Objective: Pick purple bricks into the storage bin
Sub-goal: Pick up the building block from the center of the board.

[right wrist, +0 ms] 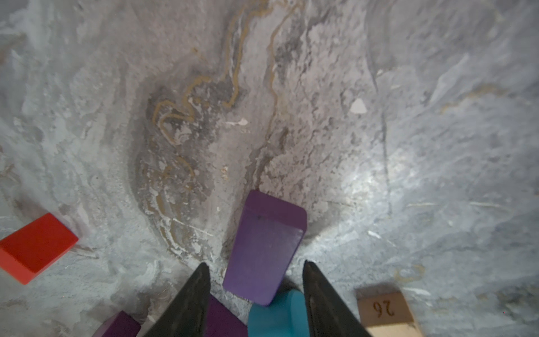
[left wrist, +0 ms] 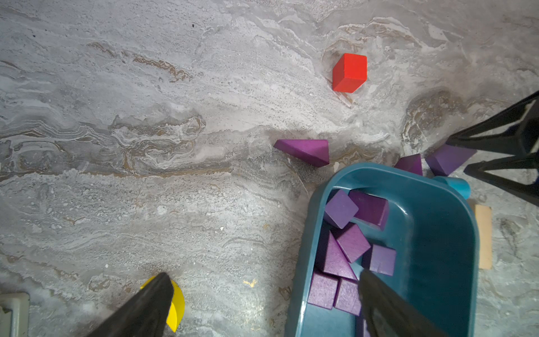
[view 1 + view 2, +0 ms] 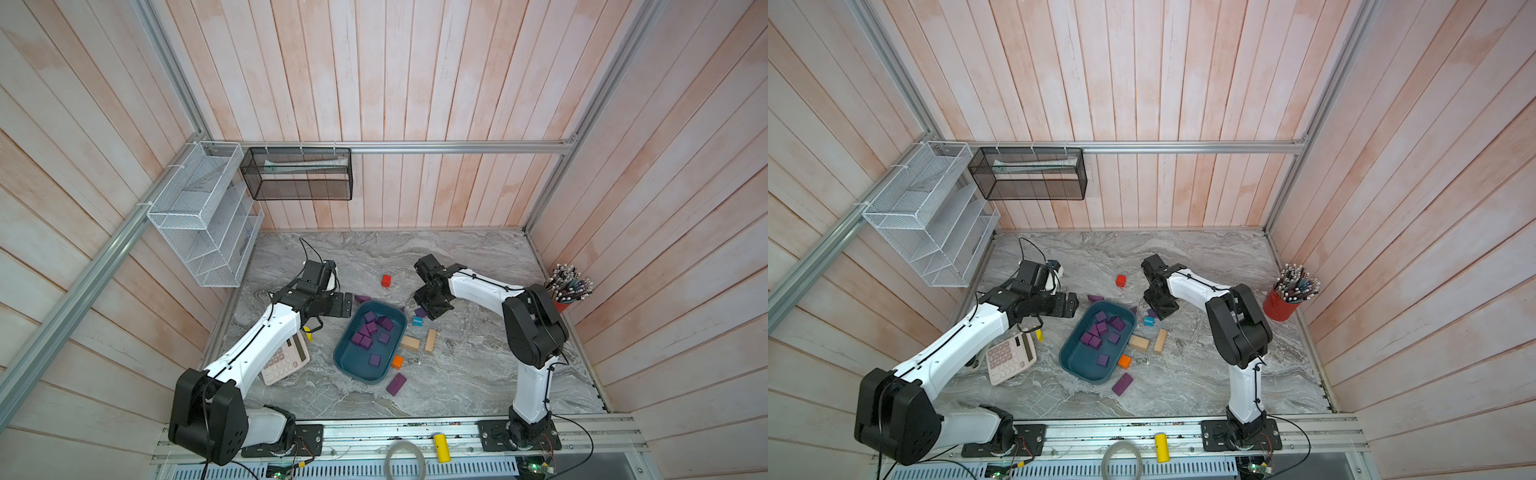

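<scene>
The storage bin is a teal tray in the middle of the table, and several purple bricks lie in it. Outside it are a purple wedge behind the bin and a purple oblong in front. My right gripper is open, its fingers either side of a purple brick on the table. My left gripper is wide open and holds nothing, in the air to the left of the bin's rear end.
A red cube, a small blue block, an orange cube and two tan blocks lie around the bin. A calculator and a yellow piece sit left; a red pen cup right.
</scene>
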{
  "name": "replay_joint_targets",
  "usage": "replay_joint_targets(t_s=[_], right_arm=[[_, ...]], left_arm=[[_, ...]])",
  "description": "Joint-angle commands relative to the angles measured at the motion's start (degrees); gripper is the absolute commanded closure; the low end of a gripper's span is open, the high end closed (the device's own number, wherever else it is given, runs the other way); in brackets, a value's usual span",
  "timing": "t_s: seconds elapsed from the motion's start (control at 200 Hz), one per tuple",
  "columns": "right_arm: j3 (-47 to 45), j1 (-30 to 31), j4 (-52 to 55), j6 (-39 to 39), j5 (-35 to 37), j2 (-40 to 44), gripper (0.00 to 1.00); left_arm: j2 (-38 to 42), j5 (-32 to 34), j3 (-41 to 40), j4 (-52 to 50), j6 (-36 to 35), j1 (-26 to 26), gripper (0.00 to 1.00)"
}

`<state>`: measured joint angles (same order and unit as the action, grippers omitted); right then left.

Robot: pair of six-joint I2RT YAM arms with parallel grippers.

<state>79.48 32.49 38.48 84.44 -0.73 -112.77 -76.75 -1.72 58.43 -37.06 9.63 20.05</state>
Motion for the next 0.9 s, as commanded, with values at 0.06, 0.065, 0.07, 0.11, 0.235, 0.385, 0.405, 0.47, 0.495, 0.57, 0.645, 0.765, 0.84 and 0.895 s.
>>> replay_joint_targets(t_s=[0.06, 0.065, 0.07, 0.11, 0.235, 0.385, 0.405, 0.47, 0.495, 0.57, 0.645, 0.765, 0.84, 0.895], right_arm=[[0.37, 0.18, 0.32, 0.11, 0.08, -2.23, 0.47], [0.39, 0.19, 0.39, 0.11, 0.10, -2.30, 0.47], [0.44, 0.15, 0.42, 0.11, 0.11, -2.33, 0.47], [0.95, 0.12, 0.58, -0.11, 0.08, -2.75, 0.48], [2.08, 0.20, 1.29, -0.42, 0.27, -3.76, 0.49], [1.84, 0.13, 0.94, -0.52, 0.07, -4.08, 0.53], [1.67, 0.13, 0.88, -0.65, -0.07, -4.07, 0.53], [1.30, 0.06, 0.45, -0.66, -0.44, -4.12, 0.56], [1.21, 0.03, 0.27, -0.63, -0.51, -4.10, 0.58], [0.94, 0.11, 0.27, -0.76, -0.67, -3.95, 0.60], [1.10, 0.11, 0.28, -0.87, -0.36, -3.62, 0.65], [2.31, 0.11, 1.50, -1.51, 1.05, -2.73, 0.68], [3.44, 0.05, 2.77, -2.01, 2.94, -1.96, 0.71], [4.19, 0.06, 3.70, -2.54, 4.44, -1.35, 0.71]], left_arm=[[0.55, -1.01, 0.87, 0.59, -0.83, 0.25, 0.00], [0.50, -1.01, 0.84, 0.59, -0.83, 0.25, 0.00], [0.53, -1.01, 0.86, 0.59, -0.79, 0.25, 0.00], [0.55, -1.01, 0.87, 0.64, -0.75, 0.29, 0.00], [0.59, -0.88, 0.84, 0.58, -0.76, 0.33, 0.00], [0.55, -0.83, 0.81, 0.58, -0.76, 0.33, 0.00], [0.55, -0.83, 0.86, 0.57, -0.78, 0.25, 0.00], [0.61, -0.83, 0.80, 0.59, -0.75, 0.30, 0.00], [0.55, -0.81, 0.73, 0.59, -0.75, 0.26, 0.00], [0.55, -0.92, 0.79, 0.56, -0.76, 0.27, 0.00], [0.67, -0.86, 0.73, 0.50, -0.75, 0.29, 0.00], [0.64, -0.83, 0.83, 0.52, -0.78, 0.32, 0.00], [0.69, -0.83, 0.86, 0.51, -0.76, 0.27, 0.00], [0.73, -0.83, 0.81, 0.57, -0.79, 0.34, 0.00]])
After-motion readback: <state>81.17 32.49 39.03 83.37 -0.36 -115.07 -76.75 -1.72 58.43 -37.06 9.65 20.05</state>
